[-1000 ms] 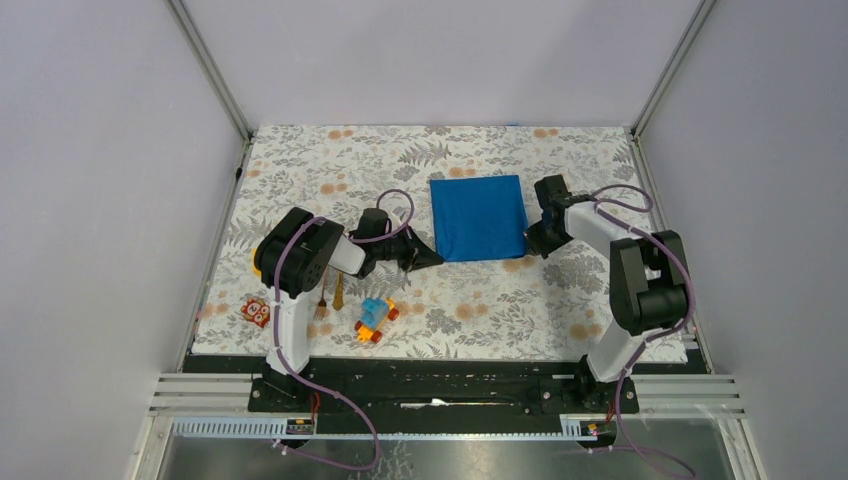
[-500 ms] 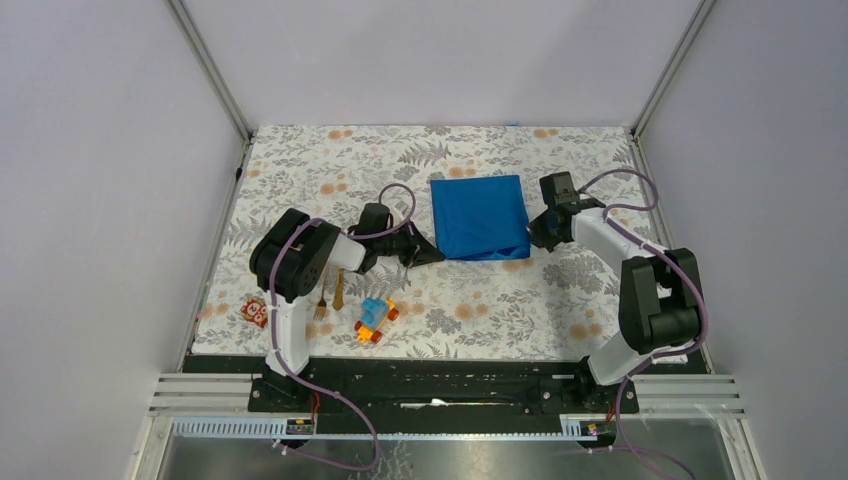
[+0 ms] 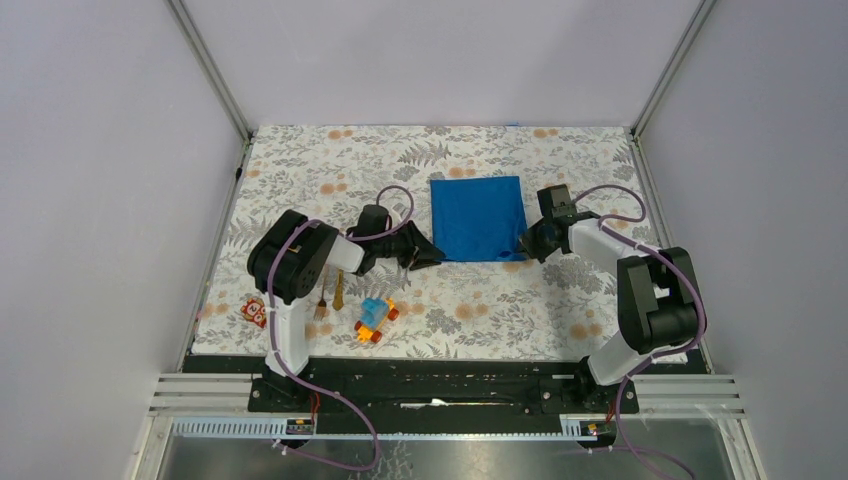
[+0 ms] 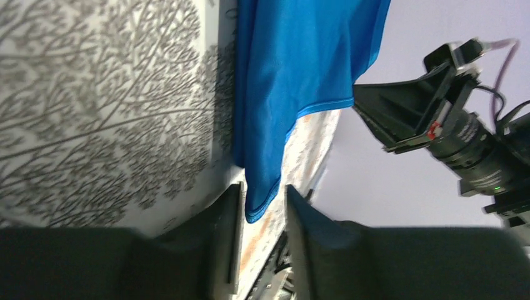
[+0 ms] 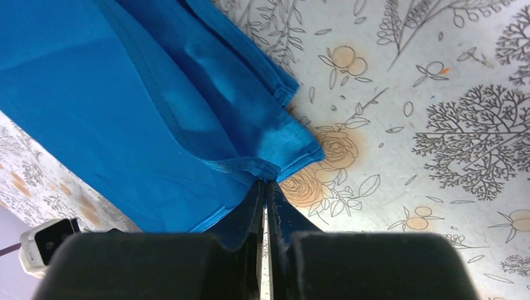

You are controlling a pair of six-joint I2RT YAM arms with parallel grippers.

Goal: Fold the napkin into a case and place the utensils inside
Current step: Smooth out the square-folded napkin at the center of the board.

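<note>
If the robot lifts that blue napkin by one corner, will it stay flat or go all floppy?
Probably floppy: the napkin bends and wrinkles where the right gripper pinches its corner. It likely feels light, since its thin edge curves loosely between the parted jaws of the left gripper. Being soft cloth, it shouldn't roll or break.

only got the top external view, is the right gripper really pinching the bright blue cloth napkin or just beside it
observer: pinching. the right wrist view shows the right gripper shut on the hem at a corner of the bright blue cloth napkin.
operator: left one gripping too
observer: no. the left wrist view shows the left gripper with jaws apart, a napkin corner loose in the gap between them.
operator: single layer at the right corner
observer: no, the right wrist view shows stacked hems there, more than one layer.
</note>
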